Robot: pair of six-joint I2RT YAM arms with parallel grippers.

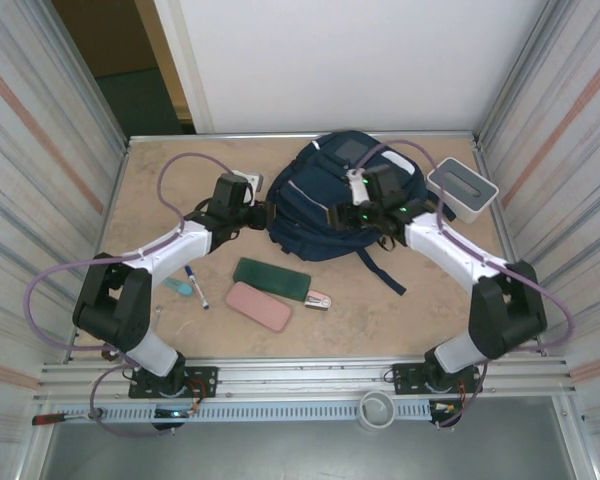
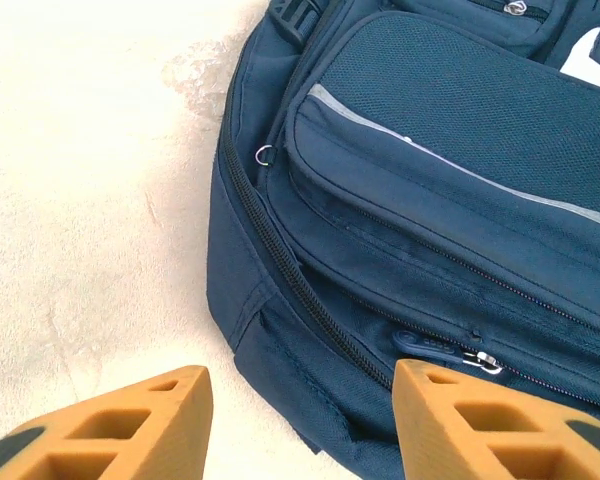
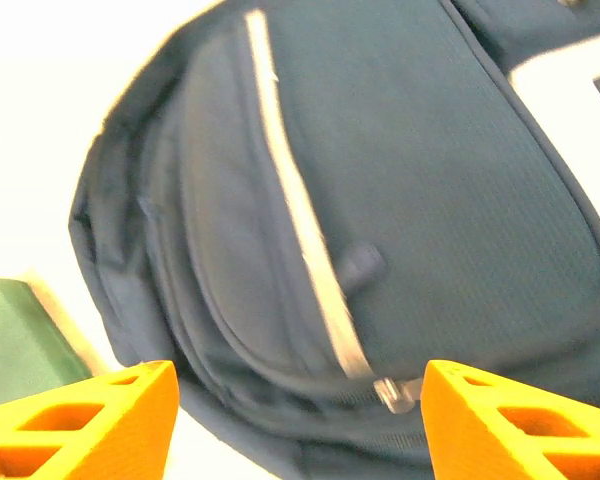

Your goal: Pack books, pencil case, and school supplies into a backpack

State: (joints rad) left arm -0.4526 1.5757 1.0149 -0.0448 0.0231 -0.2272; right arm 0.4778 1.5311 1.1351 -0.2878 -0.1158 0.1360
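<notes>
The navy backpack [image 1: 325, 195] lies flat at the back middle of the table. My left gripper [image 1: 263, 215] is at its left edge and stands open [image 2: 300, 425], straddling a corner of the bag, a blue zipper pull [image 2: 430, 347] just off its right finger. My right gripper [image 1: 342, 215] hovers open [image 3: 300, 425] over the front pocket, near a metal zipper tab [image 3: 395, 392]. In front lie a pink pencil case [image 1: 259, 306], a dark green case [image 1: 271, 278], the pink-and-silver stapler [image 1: 318, 299] and the blue-capped pen [image 1: 195, 285]. The books are out of view.
A white box with a grey top [image 1: 462, 188] stands at the back right beside the backpack. A small teal item [image 1: 177, 285] lies by the pen. A backpack strap [image 1: 380, 270] trails toward the front. Corrugated walls close in the table on both sides.
</notes>
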